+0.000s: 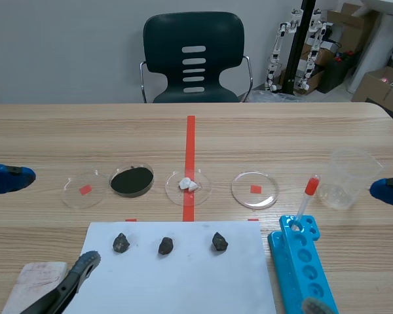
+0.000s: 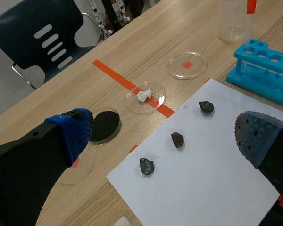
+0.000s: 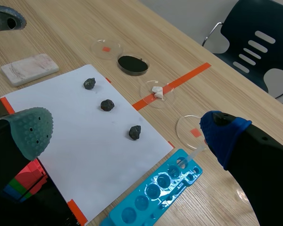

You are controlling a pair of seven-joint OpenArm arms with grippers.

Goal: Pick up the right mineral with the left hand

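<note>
Three dark minerals lie in a row on a white paper sheet (image 1: 183, 275). The right mineral (image 1: 219, 242) (image 2: 206, 107) (image 3: 135, 132) is nearest the blue rack; the middle one (image 1: 166, 246) (image 2: 177, 139) and the left one (image 1: 121, 243) (image 2: 146, 166) lie beside it. My left gripper (image 1: 49, 221) (image 2: 164, 127) hangs open above the table's left front, well short of the minerals, holding nothing. My right gripper (image 1: 352, 248) (image 3: 126, 131) is open at the right front above the rack, also with nothing in it.
Beyond the paper stand several petri dishes: one bare (image 1: 85, 188), one with black powder (image 1: 131, 181), one with white chunks (image 1: 188, 185), one bare (image 1: 255, 189). A clear beaker (image 1: 346, 178), a blue tube rack (image 1: 302, 268) with a red-bulbed dropper (image 1: 308, 195), and a white pad (image 1: 36, 281) are nearby.
</note>
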